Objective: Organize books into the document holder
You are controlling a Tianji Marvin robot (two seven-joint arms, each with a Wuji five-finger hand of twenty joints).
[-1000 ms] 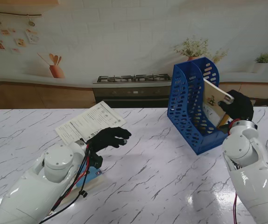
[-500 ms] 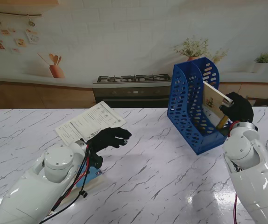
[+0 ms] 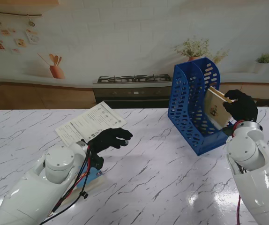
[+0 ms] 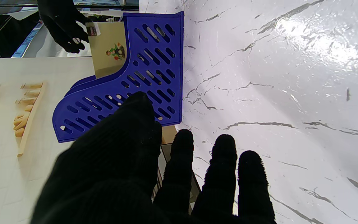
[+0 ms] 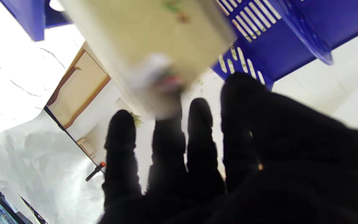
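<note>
On the marble tabletop (image 3: 162, 178), the book (image 3: 217, 111) has tipped more upright and sunk deeper into the blue document holder (image 3: 190, 105) than a second ago. The right hand (image 3: 240, 105) is letting go of its top corner, so insertion seems almost finished; the left hand (image 3: 110, 138) hovers loosely spread, holding nothing.

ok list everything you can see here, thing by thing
document holder: one, blue, slotted, on the table's right side
book: one, tan cover with a small picture, leaning into the holder's open end
printed sheet: one, white, flat on the table left of centre, farther from me than the left hand
blue item: one, under the left arm, partly hidden, kind unclear
table: one, white marble pattern
right hand: one, black glove, at the book's outer edge
left hand: one, black glove, empty, fingers apart, above the table
</note>
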